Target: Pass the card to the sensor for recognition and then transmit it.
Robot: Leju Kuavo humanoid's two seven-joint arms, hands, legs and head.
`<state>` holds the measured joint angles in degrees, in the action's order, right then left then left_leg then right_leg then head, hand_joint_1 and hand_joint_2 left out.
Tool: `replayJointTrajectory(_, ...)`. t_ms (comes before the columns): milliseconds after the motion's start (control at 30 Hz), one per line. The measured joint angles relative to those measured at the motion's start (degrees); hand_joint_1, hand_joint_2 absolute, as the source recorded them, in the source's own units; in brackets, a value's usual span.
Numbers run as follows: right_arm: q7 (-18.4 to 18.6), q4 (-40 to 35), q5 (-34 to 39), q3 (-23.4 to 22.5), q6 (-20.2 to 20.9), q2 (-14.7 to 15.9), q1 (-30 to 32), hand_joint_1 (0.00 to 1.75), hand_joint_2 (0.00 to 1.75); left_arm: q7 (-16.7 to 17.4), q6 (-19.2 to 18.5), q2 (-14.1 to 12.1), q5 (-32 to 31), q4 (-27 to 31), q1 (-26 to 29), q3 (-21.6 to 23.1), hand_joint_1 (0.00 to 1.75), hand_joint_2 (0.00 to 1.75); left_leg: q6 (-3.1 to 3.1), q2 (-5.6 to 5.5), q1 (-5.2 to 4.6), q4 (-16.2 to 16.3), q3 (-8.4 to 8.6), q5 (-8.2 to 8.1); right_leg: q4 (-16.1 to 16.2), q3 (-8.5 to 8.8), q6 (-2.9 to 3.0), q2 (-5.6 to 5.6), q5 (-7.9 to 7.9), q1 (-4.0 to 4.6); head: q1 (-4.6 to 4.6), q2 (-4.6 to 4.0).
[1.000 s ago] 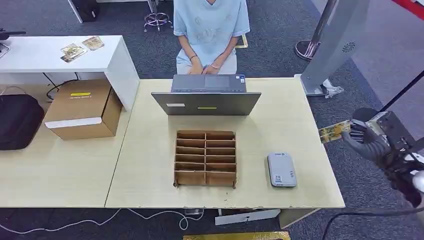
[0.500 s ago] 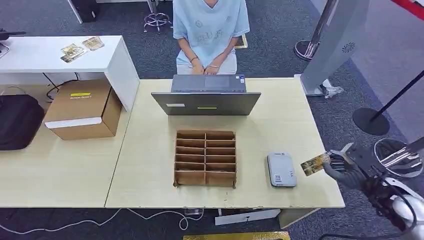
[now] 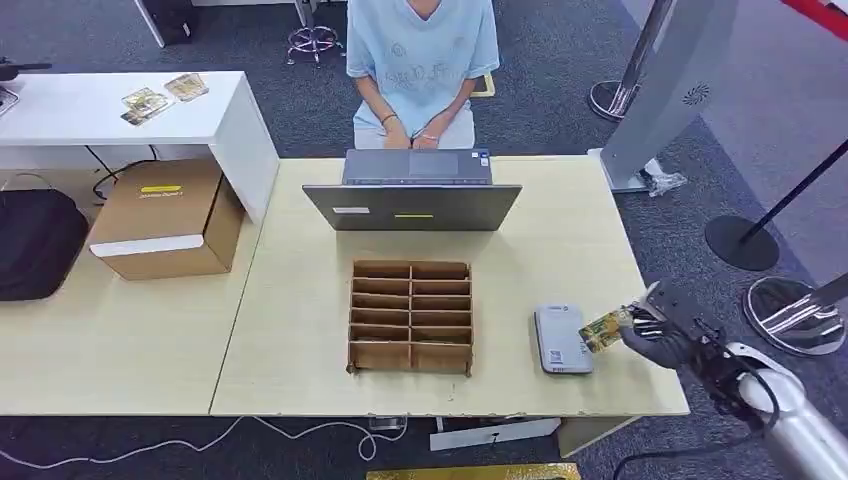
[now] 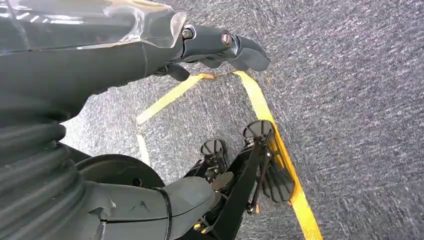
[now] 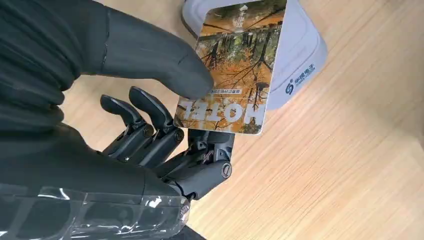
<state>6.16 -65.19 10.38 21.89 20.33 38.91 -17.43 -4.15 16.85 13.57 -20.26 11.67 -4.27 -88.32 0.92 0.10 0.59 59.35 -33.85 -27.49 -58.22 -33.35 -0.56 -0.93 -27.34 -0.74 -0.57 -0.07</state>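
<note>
One stage looks nearly reached: the right hand (image 3: 655,335) pinches the card (image 3: 604,330) between thumb and fingers and holds it at the near-right edge of the grey sensor (image 3: 562,340), the card's far end overlapping the sensor in the right wrist view, though I cannot tell if it touches. Whether the sensor has read it is not visible, and handing the card on, perhaps to the person (image 3: 420,60) behind the laptop (image 3: 412,205), looks wholly undone. The left hand (image 4: 220,47) hangs over the carpet, fingers open and holding nothing.
</note>
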Motion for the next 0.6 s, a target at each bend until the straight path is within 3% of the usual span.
replayJointTrajectory(333,-0.1,13.4,-3.8,10.7,1.7,-4.7,-16.4,1.75,1.75,0.0,2.6,0.3,1.6,0.0,-0.3,-0.2,0.00,1.75,0.00,0.12,0.01,0.0,0.05,0.04,0.0,-0.01,0.06,0.13,0.04,0.01,0.02,0.00)
replayJointTrajectory(600,-0.2,19.5,-4.3,15.9,1.8,-7.7,-22.1,1.75,1.75,0.7,3.5,0.3,2.3,0.0,-0.4,-0.5,0.00,1.75,0.00,-0.04,0.00,0.0,0.01,0.05,0.0,0.00,0.04,-0.06,0.03,0.01,0.00,0.00)
